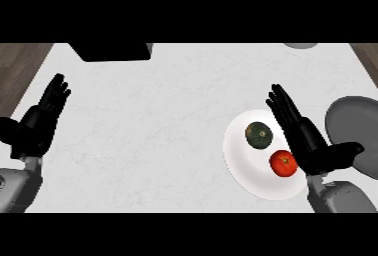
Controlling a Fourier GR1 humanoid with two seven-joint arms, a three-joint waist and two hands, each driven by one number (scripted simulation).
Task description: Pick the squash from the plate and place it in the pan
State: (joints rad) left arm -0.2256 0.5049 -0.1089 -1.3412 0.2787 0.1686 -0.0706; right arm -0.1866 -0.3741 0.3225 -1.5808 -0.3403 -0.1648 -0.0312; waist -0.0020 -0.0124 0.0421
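A white, smooth, round plate (247, 167) lies on the right part of the pale, faintly marbled worktop (148, 125) and holds two things: the squash (258, 135), a small, dark green, rounded one with lighter mottling, on the plate's upper middle, and below and to the right of it a glossy red tomato (282, 164). The two lie near each other but do not touch. Just right of the plate is the pan (356, 122), a flat, matt grey round, cut by the view's right edge; nothing shows in it. The right hand (310, 142), black, hovers over the plate's right side beside the squash, its fingers straight and close together, the thumb spread out toward the pan; it holds nothing. The left hand (37, 125) shows at the view's left edge, fingers straight and up, resting. At the top edge stand a black, boxy object (111, 51) and, further right, part of a grey round object (300, 45).
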